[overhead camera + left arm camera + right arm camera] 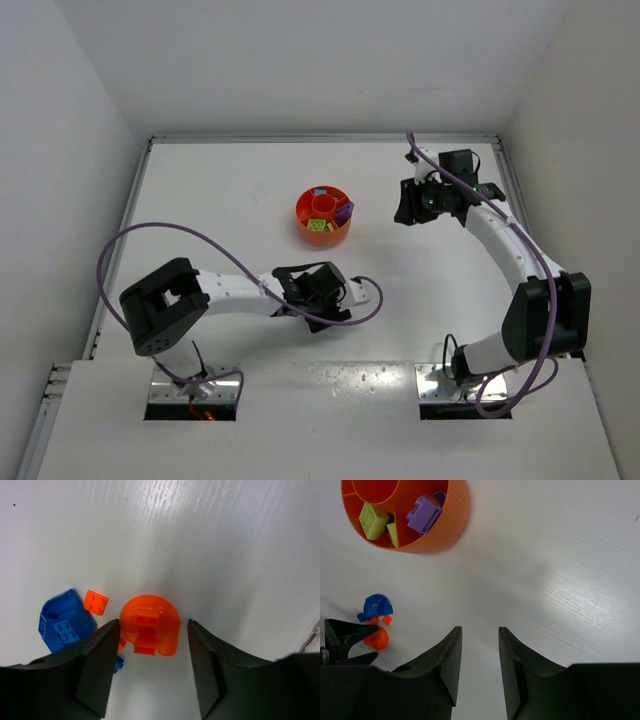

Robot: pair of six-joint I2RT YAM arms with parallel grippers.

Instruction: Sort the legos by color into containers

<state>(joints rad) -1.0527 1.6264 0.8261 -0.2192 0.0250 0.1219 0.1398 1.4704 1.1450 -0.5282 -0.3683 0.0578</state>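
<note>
Below, the left tool [153, 626] gapes around a rounded glossy orange lego [149, 632]; right tool [480, 631] parted, empty.

A rounded orange piece [150, 625] sits between the left gripper's [153, 623] parted jaws. A blue piece [62, 622] and small orange brick [96, 602] crowd one jaw. Open worktop [240, 555] lies beyond.

**Both arms extended, both sets of jaws apart**

The left arm [235, 292] lies low, its elbow folded back at the left and its forearm reaching right toward the middle. The left gripper [153, 625] points down, jaws spread wide and clamped on nothing. The right arm [505, 245] arches far forward and bends left. The right gripper [479, 630] faces down, its jaws a narrow gap apart and empty.
</note>
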